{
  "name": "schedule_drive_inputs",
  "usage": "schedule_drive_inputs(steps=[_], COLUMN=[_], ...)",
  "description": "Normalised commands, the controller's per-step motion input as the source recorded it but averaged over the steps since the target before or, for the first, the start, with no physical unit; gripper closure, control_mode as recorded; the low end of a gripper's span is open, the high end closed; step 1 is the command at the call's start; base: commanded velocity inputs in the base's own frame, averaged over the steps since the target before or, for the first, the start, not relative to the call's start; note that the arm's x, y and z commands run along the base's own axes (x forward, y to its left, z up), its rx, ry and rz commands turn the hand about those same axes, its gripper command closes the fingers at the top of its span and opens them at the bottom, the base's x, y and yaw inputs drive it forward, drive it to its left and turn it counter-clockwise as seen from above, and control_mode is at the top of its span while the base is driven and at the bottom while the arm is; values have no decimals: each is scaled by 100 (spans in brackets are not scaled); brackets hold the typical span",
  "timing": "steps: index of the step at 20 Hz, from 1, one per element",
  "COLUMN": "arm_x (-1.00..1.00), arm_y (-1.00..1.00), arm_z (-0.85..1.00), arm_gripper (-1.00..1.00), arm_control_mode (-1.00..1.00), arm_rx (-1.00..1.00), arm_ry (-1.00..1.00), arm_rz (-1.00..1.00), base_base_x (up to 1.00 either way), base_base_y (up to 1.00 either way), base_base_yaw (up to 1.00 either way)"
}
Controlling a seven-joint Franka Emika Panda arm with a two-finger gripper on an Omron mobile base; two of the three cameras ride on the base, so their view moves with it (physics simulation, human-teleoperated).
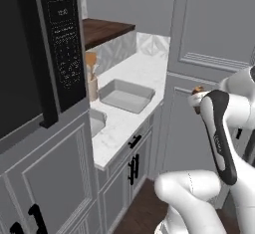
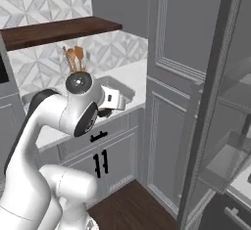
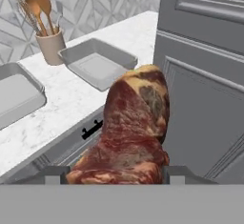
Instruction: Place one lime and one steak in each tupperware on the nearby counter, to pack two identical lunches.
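My gripper [image 3: 116, 175] is shut on a dark red-brown steak [image 3: 136, 127], which stands up between the two fingertips in the hand view. Two light-grey tupperware trays lie on the white marble counter [image 3: 71, 104]: one [image 3: 97, 66] beside the utensil cup, the other [image 3: 16, 94] at the left edge; both look bare inside. In the left base view the gripper [image 1: 196, 101] hangs in the air off the counter's front edge, right of the nearer-shown tray [image 1: 127, 96], with a bit of steak [image 1: 198, 89] showing above it. The second tray [image 1: 97, 121] is partly hidden by the microwave. The lime is out of view.
A beige cup of wooden utensils [image 1: 92, 86] stands behind the trays. A black microwave [image 1: 45, 54] in a tall cabinet bounds the counter's left. Tall grey panelled doors [image 1: 214, 39] rise to the right. A dark wooden shelf [image 1: 104, 31] hangs above the counter. Black-handled cabinets [image 1: 134, 166] sit below.
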Motion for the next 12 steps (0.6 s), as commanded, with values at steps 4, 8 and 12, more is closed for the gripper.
schedule_drive_inputs(steps=[4, 8, 12], arm_x=[0, 0, 0], arm_y=[0, 0, 0], arm_z=[0, 0, 0], arm_gripper=[100, 100, 100], arm_control_mode=[100, 100, 100], arm_rx=[0, 0, 0], arm_ry=[0, 0, 0], arm_rz=[0, 0, 0], base_base_x=[81, 40, 35], base_base_y=[1, 3, 0], base_base_yaw=[25, 42, 49])
